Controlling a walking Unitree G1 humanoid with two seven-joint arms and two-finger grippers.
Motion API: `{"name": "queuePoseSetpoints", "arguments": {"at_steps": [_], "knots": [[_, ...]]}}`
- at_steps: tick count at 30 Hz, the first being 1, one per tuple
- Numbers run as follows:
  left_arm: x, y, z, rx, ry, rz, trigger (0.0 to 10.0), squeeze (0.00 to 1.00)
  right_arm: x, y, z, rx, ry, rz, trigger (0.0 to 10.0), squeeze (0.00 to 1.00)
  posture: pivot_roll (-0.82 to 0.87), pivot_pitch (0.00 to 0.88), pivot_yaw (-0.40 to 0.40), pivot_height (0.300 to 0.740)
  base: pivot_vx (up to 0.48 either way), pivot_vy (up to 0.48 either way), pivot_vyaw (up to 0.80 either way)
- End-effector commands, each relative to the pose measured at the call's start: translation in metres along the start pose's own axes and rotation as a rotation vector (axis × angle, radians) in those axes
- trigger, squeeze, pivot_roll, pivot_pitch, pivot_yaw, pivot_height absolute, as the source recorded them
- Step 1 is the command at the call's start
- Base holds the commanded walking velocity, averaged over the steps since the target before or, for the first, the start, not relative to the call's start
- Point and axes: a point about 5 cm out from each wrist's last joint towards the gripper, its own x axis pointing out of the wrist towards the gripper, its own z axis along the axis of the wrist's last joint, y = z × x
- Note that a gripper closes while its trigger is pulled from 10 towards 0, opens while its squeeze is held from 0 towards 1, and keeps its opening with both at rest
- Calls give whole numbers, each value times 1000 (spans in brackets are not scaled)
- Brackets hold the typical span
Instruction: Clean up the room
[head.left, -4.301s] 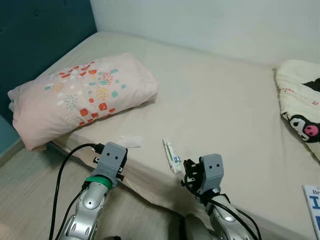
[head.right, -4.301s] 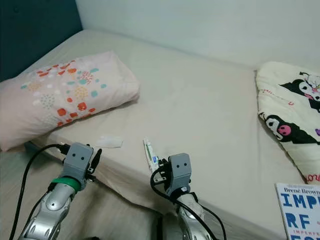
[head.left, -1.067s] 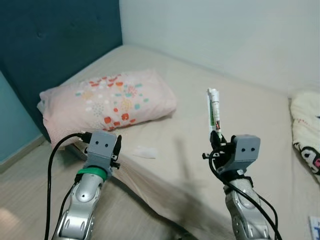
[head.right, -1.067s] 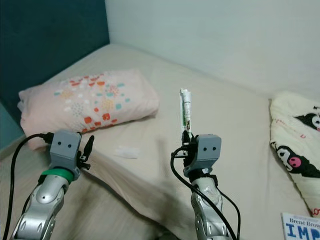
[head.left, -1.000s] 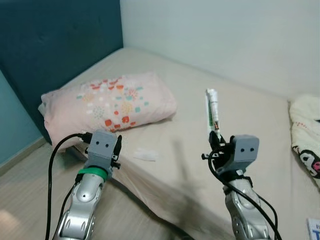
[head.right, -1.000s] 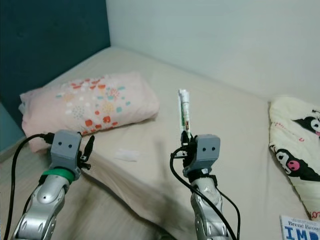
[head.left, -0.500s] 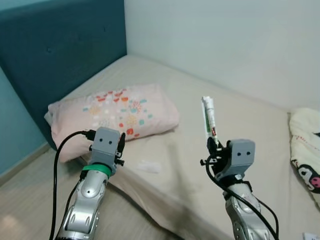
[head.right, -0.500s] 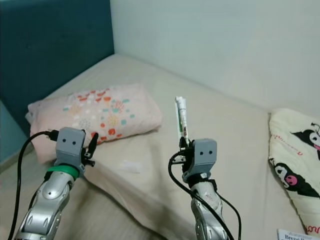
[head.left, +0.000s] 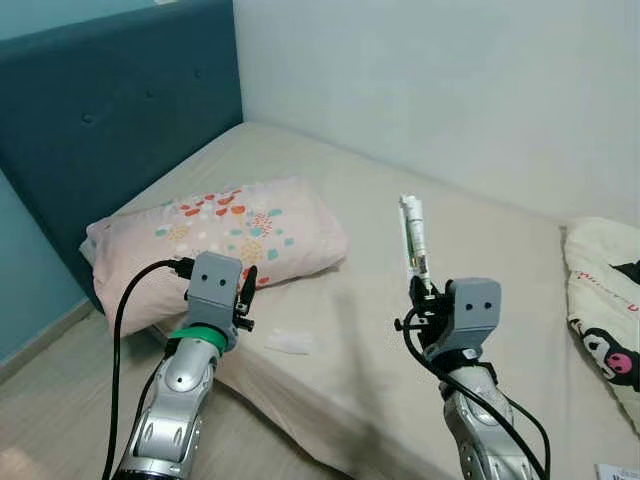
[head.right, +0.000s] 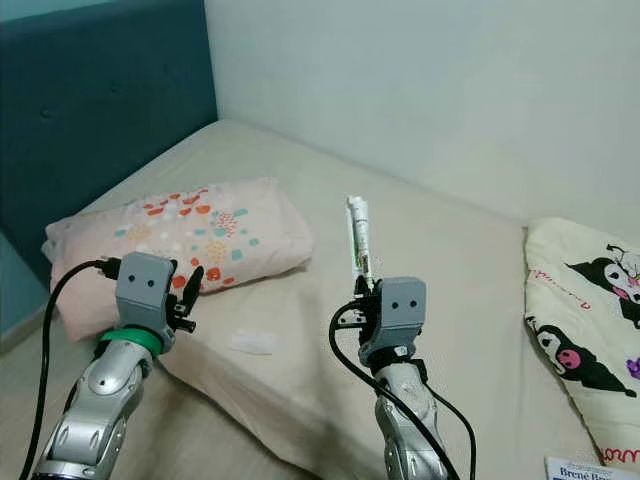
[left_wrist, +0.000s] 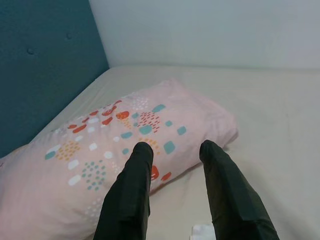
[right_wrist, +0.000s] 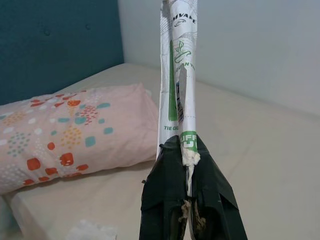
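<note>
My right gripper (head.left: 424, 284) is shut on the lower end of a white tube with green print (head.left: 412, 232), which stands upright above the bed; the tube (right_wrist: 178, 75) rises from between the black fingers (right_wrist: 167, 190) in the right wrist view. My left gripper (head.left: 248, 283) is raised over the near edge of the bed, open and holding nothing; its two fingers (left_wrist: 131, 190) point toward the pink pillow (left_wrist: 110, 150). A small white scrap of paper (head.left: 288, 343) lies on the sheet between the two arms.
The beige bed (head.left: 350, 210) meets a teal headboard (head.left: 110, 120) on the left and a pale wall behind. A pink dotted pillow (head.left: 215, 235) lies at the left. A cream cartoon-print blanket (head.right: 585, 320) sits at the right, with a book corner (head.right: 595, 470) below it.
The camera has shifted, so the bed sits a little further left and lower. My right gripper still holds the tube upright, and the left arm stays raised.
</note>
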Motion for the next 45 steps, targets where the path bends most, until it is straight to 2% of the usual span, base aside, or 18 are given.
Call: {"name": "queuePoseSetpoints", "arguments": {"at_steps": [1,9,16,33,45], "knots": [[-3,-2,-5,2,23,-10,10000,0,-1,1,-3,2,19,-4,10000,0,-108,19,24,740,0,0,0],[-4,-2,-6,0,30,-12,10000,0,0,8,-5,14,33,19,10000,0,-105,23,27,740,0,0,0],[-5,-2,-5,3,32,-10,10000,0,3,16,-4,21,35,39,10000,0,-98,27,28,740,0,309,0],[-5,-1,-5,10,33,-3,10000,0,5,21,-3,33,26,67,10000,0,-96,32,29,740,0,347,0],[-7,-3,-4,27,18,-17,10000,0,5,29,-2,54,21,125,10000,35,-94,39,31,740,0,0,751]]}}
